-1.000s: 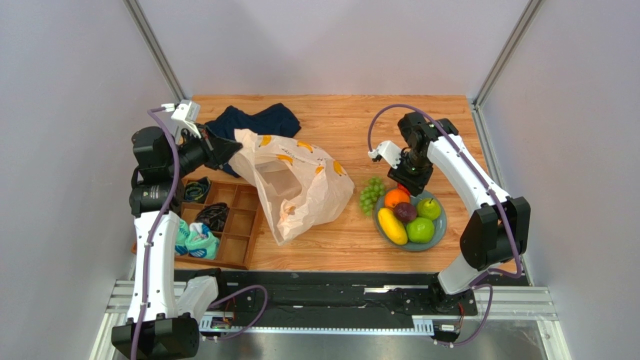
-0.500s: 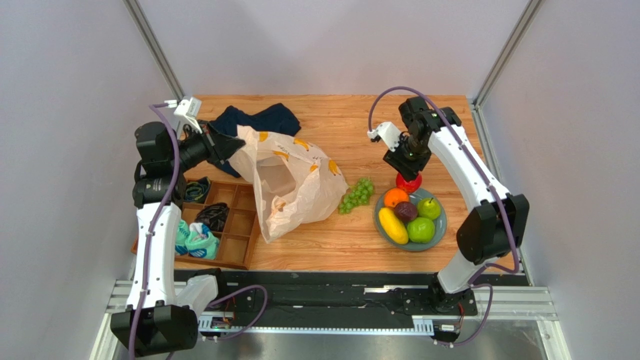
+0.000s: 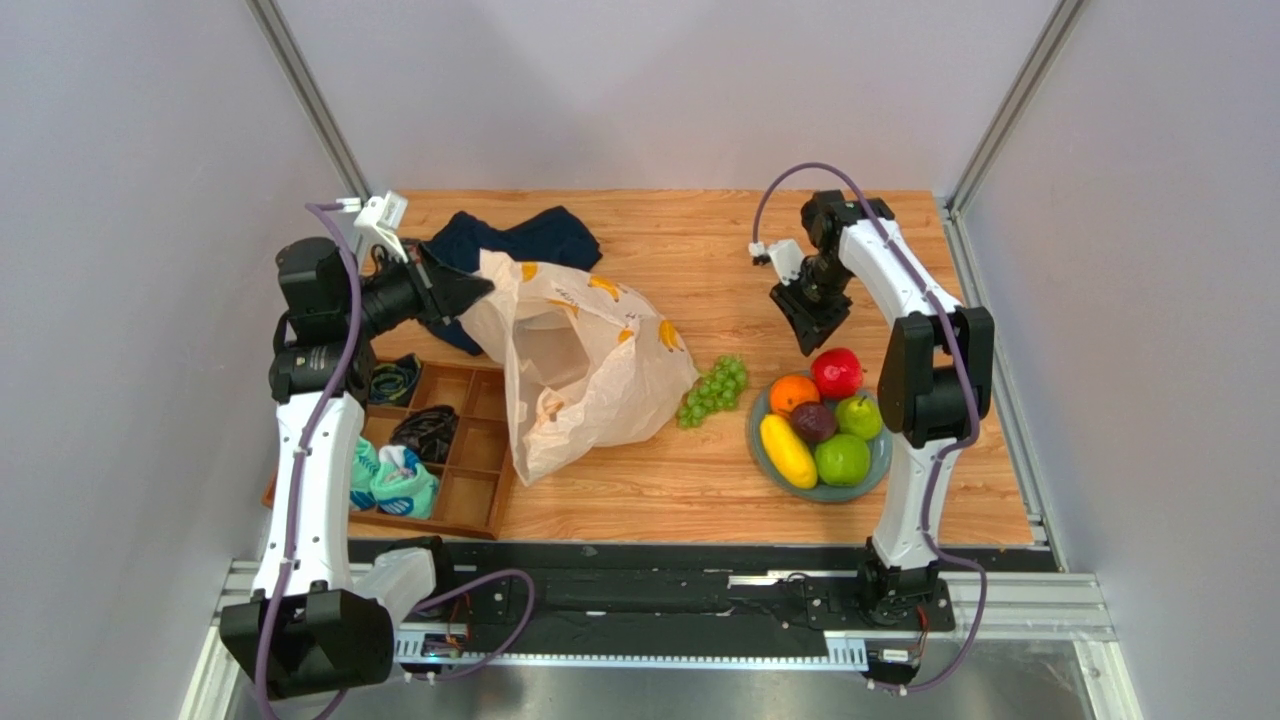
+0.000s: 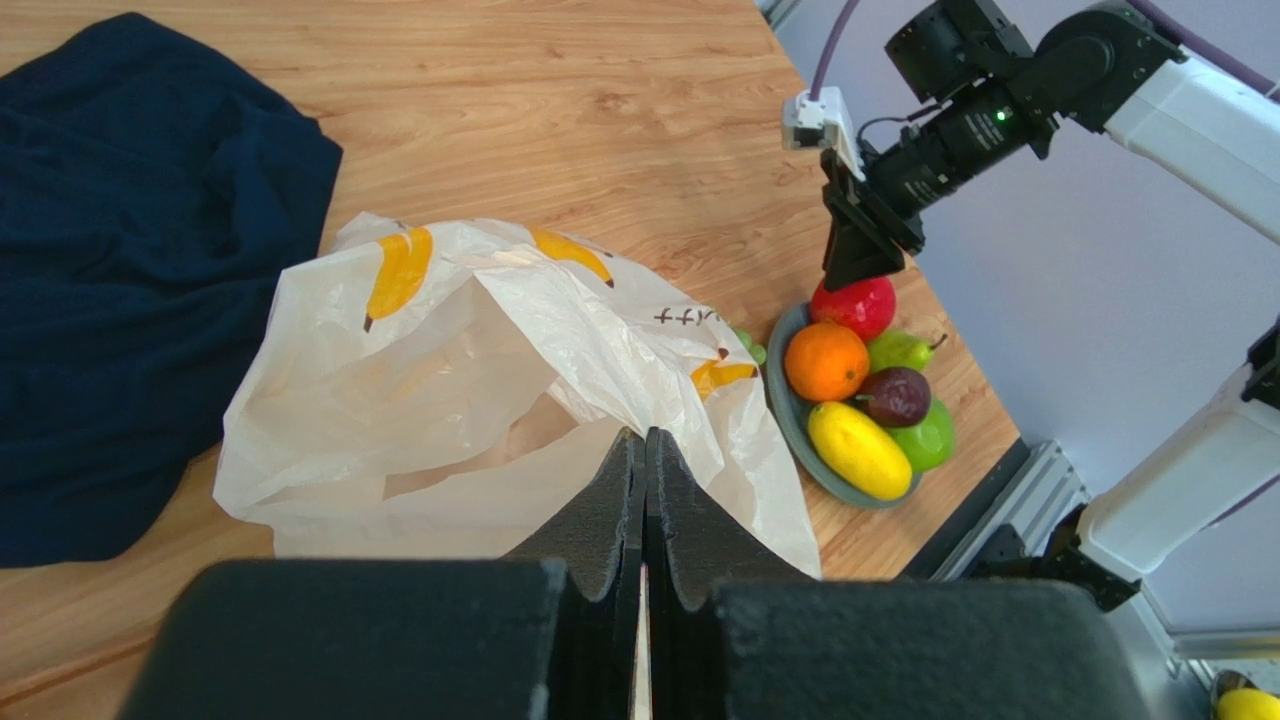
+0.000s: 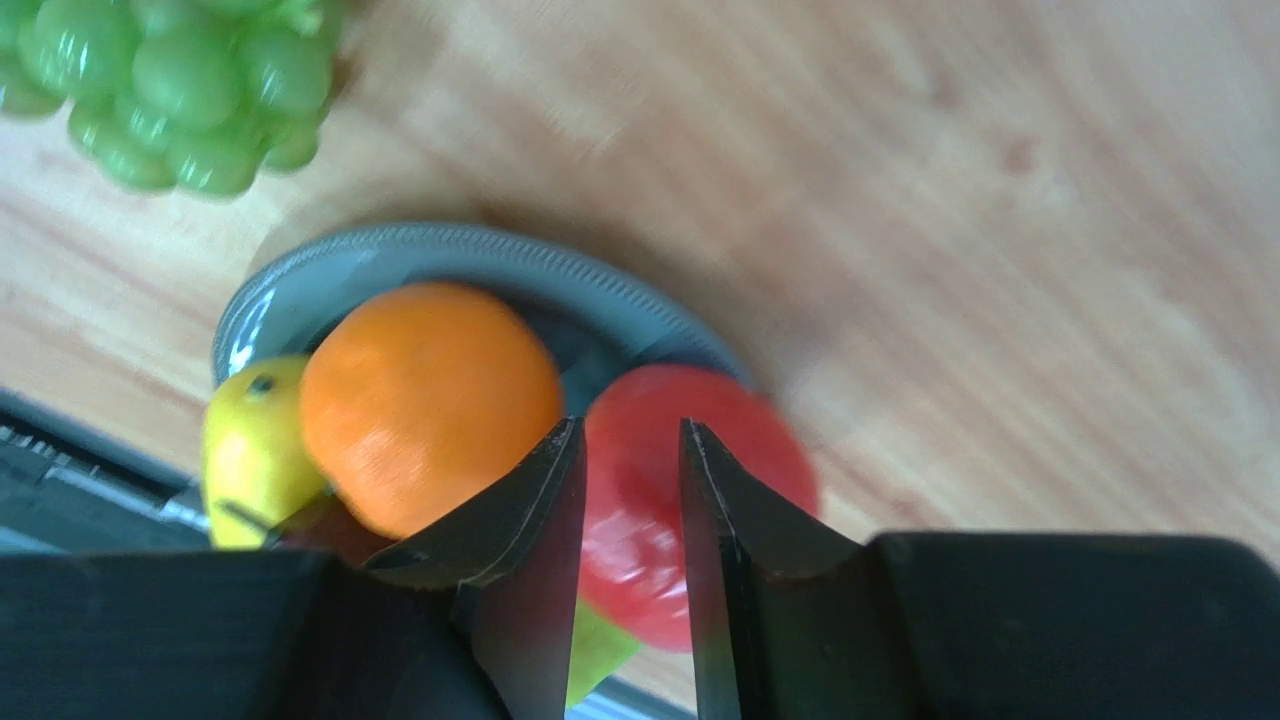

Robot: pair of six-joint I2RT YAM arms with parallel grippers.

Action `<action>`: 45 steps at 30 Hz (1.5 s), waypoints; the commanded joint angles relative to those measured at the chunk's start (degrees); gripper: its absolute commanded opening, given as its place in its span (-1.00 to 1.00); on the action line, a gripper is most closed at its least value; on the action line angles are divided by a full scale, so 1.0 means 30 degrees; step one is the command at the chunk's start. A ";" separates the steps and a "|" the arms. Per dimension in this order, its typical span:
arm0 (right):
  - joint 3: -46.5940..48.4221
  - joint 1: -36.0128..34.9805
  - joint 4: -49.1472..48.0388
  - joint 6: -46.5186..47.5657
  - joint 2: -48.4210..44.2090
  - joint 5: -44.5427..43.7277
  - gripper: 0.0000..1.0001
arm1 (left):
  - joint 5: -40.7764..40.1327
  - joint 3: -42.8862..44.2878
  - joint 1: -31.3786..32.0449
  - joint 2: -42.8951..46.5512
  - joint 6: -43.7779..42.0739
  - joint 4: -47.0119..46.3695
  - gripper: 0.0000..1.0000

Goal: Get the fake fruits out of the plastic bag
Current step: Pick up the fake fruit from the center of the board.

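Left gripper (image 4: 643, 450): fingers are pressed fully together on a fold of the plastic bag (image 3: 586, 375) and hold that edge raised off the worktop (image 3: 691, 240). The rest of the bag slumps on the wood. I cannot see inside it, so I cannot tell whether any fruit remains.

Right gripper (image 5: 624, 435): fingers stand a narrow gap apart and hold nothing. It hangs above the far rim of the grey plate (image 3: 876, 450), close to the red apple (image 3: 837, 371).

Handling, judged from appearance:
1. Plastic bag. Thin, limp, very light film that is likely to slip and crumple. Pinch it at a rim or handle loop, never mid-panel.
2. Plated fruit: red apple, orange (image 3: 792, 395), mango (image 3: 784, 450), plum (image 3: 813, 422) and two green fruits. These look like rigid, glossy, light shells that are prone to roll. Close across the widest part.
3. Grape bunch (image 3: 714, 387). It lies on the worktop between bag and plate, touching the bag but not the plate. The surface is knobbly, so grip across the middle of the cluster.
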State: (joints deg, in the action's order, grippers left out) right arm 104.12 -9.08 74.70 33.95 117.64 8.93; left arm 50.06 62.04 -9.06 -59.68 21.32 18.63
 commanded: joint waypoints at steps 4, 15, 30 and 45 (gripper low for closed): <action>-0.2566 -0.0224 0.0297 -0.1034 -0.2886 0.1301 -0.34 | 0.0188 0.1117 -0.0115 -0.0408 -0.0076 -0.0615 -0.97; 0.0652 -0.0312 0.0908 -0.0861 -0.2184 0.2731 -0.19 | 0.0100 0.1116 -0.0115 -0.0674 0.0130 -0.0880 -0.97; 0.0450 -0.3829 -0.0583 -0.2178 0.0304 0.3088 0.28 | -0.0896 0.2143 -0.0583 0.0293 -0.1072 0.1259 -0.98; 0.1799 -0.4326 -0.0582 -0.1533 0.1368 0.3528 -0.87 | -0.0663 0.1849 -0.1111 0.0616 -0.0780 0.1290 -0.99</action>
State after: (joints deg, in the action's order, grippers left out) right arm 106.59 -21.47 73.38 28.64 125.38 18.57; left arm 47.51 66.46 -11.88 -58.67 19.38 22.63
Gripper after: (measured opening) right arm 0.128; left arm 0.017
